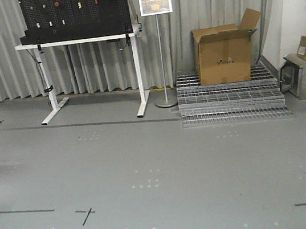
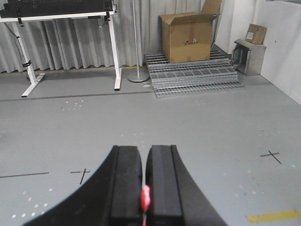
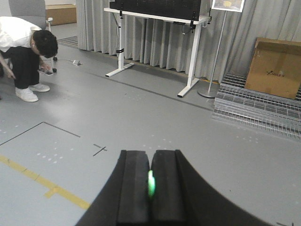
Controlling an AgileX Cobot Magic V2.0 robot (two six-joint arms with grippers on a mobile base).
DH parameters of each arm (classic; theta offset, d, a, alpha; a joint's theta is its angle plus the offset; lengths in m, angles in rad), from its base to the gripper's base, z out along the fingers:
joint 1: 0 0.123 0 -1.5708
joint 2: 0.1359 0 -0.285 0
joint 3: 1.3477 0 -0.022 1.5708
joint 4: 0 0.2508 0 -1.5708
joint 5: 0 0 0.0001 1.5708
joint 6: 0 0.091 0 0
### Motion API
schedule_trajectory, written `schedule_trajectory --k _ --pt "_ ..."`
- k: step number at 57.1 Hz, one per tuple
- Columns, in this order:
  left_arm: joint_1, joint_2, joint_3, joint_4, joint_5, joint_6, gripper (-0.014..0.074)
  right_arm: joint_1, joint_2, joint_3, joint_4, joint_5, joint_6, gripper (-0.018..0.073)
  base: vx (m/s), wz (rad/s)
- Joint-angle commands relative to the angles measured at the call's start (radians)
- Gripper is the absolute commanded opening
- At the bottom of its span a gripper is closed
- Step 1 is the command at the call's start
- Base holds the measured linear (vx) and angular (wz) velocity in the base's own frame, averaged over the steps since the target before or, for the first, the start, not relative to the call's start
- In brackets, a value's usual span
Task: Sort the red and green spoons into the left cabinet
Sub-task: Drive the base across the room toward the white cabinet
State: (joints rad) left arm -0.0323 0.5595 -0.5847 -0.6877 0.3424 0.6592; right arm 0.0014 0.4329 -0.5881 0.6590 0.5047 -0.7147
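Note:
In the left wrist view my left gripper (image 2: pixel 143 153) is shut on the red spoon (image 2: pixel 146 197); only a small red sliver shows, pinched between the black pads low in the frame. My right gripper (image 3: pixel 150 156) is shut on the green spoon (image 3: pixel 151 182), a bright green sliver squeezed between its pads. Both grippers hang above bare grey floor. The left cabinet is out of view in all three views. Neither arm shows in the front-facing view.
A white-legged table (image 1: pixel 79 42) with a black pegboard stands at the back by grey curtains. A sign stand (image 1: pixel 160 50), an open cardboard box (image 1: pixel 224 52) on metal grates (image 1: pixel 228 100), and a small metal box (image 1: pixel 302 73) are at right. A person (image 3: pixel 26 52) crouches far left.

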Motion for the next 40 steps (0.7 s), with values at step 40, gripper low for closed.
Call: schedule_trajectory --k 40 --pt "-0.008 -0.001 -0.028 -0.023 -0.061 -0.009 -0.0001 -0.004 0.006 -0.028 0.024 -0.059 -0.011 -0.0003 0.66 -0.03"
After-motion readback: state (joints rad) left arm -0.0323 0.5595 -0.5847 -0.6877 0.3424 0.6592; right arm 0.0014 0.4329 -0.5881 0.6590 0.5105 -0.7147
